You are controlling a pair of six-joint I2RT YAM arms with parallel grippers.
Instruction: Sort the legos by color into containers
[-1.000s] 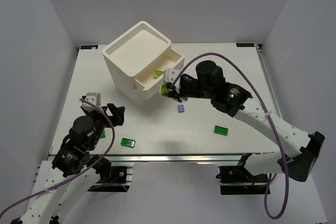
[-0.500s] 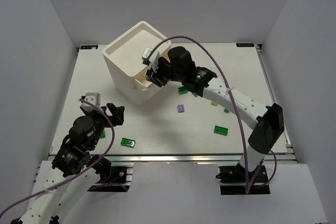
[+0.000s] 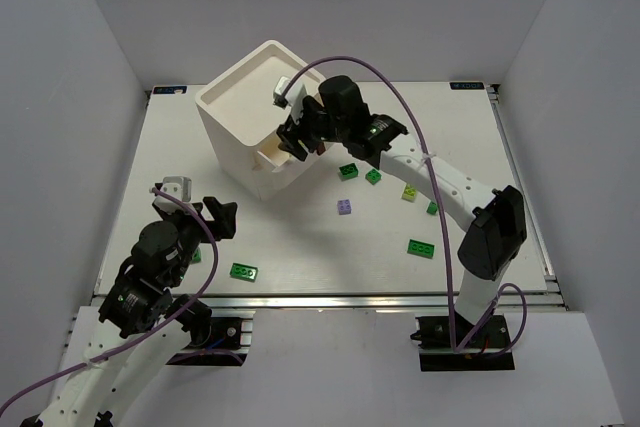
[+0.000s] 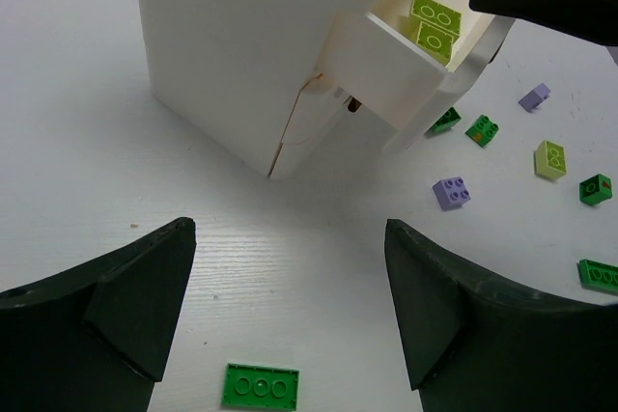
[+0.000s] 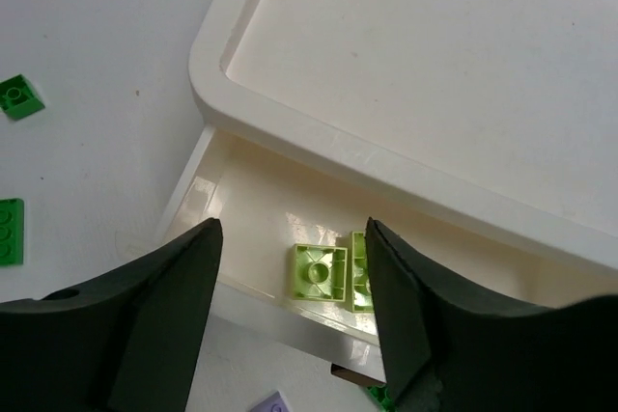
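Observation:
The white cabinet (image 3: 262,117) stands at the back left with its top drawer (image 3: 268,155) pulled out. My right gripper (image 3: 296,137) hovers over that drawer, open and empty. In the right wrist view two yellow-green legos (image 5: 319,271) lie in the drawer (image 5: 251,190) below the gripper (image 5: 292,238). Loose legos lie on the table: dark green (image 3: 347,171), yellow-green (image 3: 409,193), pale purple (image 3: 345,207), and a green plate (image 3: 243,271). My left gripper (image 3: 215,215) is open and empty just behind that plate (image 4: 261,387); in its wrist view (image 4: 290,306) it faces the cabinet (image 4: 241,55).
More dark green legos lie right of the cabinet (image 3: 373,176), (image 3: 432,208) and nearer the front (image 3: 421,248). A small purple one (image 4: 534,96) lies past the drawer. The right arm stretches across the table's middle. White walls enclose the table.
My right gripper carried a yellow-green lego from in front of the cabinet over the open drawer and let go. The lego now lies in the drawer. The left arm has not moved.

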